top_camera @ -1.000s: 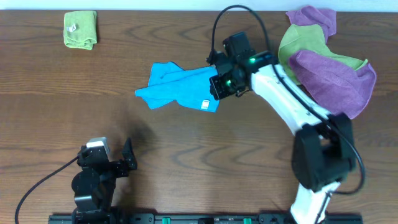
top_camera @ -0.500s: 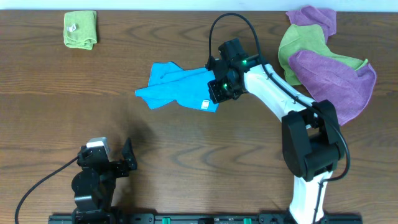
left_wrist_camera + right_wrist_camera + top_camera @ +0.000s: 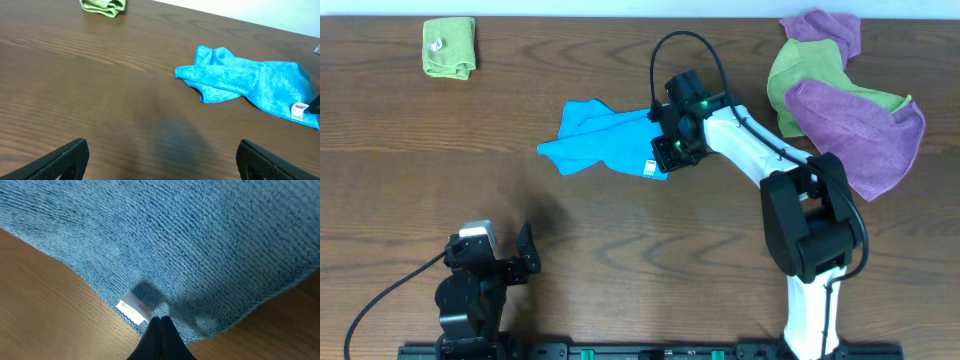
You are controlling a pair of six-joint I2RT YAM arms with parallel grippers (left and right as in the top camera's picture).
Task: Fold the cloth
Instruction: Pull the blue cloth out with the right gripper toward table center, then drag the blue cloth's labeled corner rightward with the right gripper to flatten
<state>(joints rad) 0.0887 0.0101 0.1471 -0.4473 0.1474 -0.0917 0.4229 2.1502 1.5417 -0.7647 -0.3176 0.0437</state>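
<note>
Brown wooden tabletop held the blue cloth, crumpled near its middle, with a small white tag at one edge, its print too blurred to read. The right gripper had its fingers pressed together, tips at the cloth's edge just beside the tag. The left gripper stood spread wide, well apart from the cloth.

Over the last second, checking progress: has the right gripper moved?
Yes: the right gripper moved down, toward the edge of the blue cloth.
</note>
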